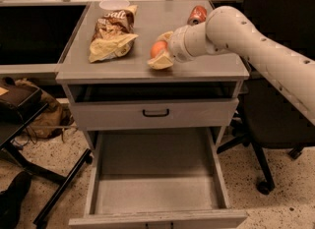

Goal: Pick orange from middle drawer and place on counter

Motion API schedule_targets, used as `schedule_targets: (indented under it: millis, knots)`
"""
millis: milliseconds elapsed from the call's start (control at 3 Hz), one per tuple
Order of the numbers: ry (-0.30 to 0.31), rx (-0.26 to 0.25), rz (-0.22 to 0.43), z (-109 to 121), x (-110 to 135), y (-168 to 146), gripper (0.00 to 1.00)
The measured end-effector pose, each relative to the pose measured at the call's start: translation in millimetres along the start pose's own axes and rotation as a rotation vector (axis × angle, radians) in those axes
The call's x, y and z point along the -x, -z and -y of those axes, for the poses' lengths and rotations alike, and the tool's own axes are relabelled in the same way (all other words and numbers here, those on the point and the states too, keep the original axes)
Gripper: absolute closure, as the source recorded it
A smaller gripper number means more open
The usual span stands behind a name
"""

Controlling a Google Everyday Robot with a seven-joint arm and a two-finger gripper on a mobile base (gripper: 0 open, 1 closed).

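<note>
Pinching orange between pale fingers, gripper hung low over counter near front edge, just right of chip bag; red can sat behind arm; middle drawer stood pulled open below.

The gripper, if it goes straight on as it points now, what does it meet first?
Holding the orange over the counter, the gripper points left; depth is unclear, so what it would meet first can't be told.
</note>
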State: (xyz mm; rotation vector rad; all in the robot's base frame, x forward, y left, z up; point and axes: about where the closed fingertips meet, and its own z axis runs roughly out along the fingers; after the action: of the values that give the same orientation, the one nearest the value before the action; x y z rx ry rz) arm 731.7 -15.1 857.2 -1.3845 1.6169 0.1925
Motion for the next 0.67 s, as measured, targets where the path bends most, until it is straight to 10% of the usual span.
schedule_targets:
  millis: [667]
  knots:
    - [0.000,0.000,0.000,0.0,0.0,-0.1,0.58]
